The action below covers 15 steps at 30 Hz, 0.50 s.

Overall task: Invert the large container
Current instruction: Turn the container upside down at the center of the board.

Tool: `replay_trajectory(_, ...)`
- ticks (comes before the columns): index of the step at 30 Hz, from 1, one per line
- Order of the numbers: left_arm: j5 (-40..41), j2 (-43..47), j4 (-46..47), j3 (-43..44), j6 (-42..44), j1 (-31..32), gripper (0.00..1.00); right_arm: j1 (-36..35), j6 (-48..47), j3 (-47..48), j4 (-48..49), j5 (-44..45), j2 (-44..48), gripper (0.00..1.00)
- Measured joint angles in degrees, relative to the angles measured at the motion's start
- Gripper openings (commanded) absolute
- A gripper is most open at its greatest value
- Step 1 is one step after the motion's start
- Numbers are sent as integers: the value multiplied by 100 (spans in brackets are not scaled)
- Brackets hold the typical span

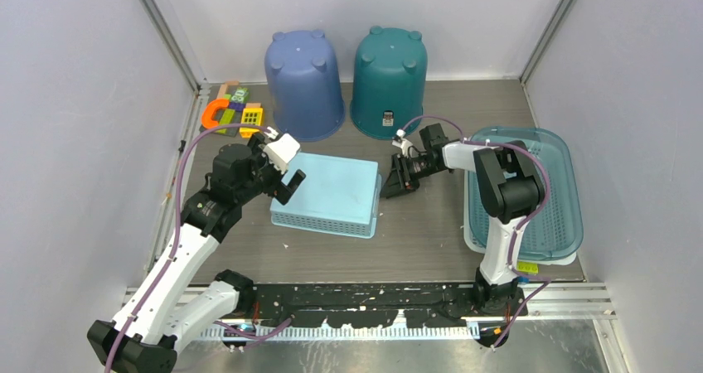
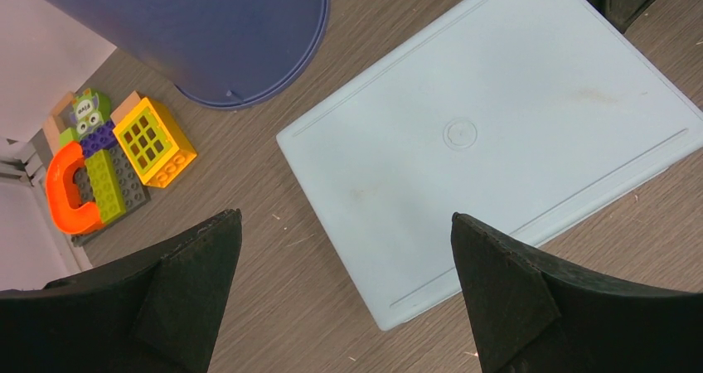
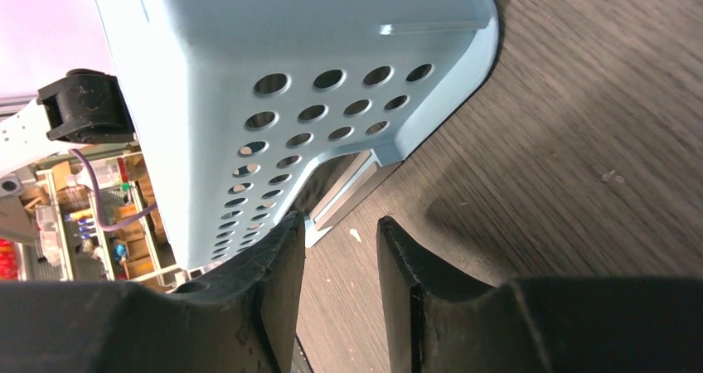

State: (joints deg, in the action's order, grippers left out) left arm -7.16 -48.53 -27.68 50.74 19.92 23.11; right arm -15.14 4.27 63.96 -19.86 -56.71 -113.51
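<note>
As it lay when this entry was made, the large container (image 1: 332, 186), a pale blue perforated basket, sat bottom-up at the middle of the tabletop (image 1: 414, 240). Its flat base faced the ceiling and its flanged rim rested on the wood.

Item: moulded plastic, thin-walled, pierced with rows of round holes on the sides. I judged it light, fairly stiff but liable to flex at the long walls, and smooth enough to slide if merely pushed. It did not look fragile.

Hold points: the projecting rim, low along the right wall in the right wrist view, looked the surest purchase. The smooth base offered nothing to pinch.

Left tool (image 1: 288, 186): released, jaws wide, hovering over the basket's left edge, clear of it.

Right tool (image 1: 396, 182): just beside the basket's right wall, down near the rim. Its fingers were parted only narrowly, with bare tabletop showing in the gap and nothing grasped.

Condition of task: by my judgement the turn looked still to be made.

Adjacent: a blue bucket (image 1: 304, 83) and a teal bucket (image 1: 390, 79), both inverted, stood behind; toy bricks (image 1: 232, 112) lay far left.
</note>
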Motion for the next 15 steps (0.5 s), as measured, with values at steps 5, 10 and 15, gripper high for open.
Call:
replay_trajectory(5, -31, 0, -2, 0, 0, 0, 98, 4, -116, 7, -120, 146, 111, 43)
replay_trajectory(10, -214, -20, -61, 2, 42, 0, 98, 26, -306, 55, -321, 321, 380, 44)
replay_trajectory(15, -487, -175, -424, 109, 315, 0, 100, 26, -592, 149, -531, 531, 811, 45)
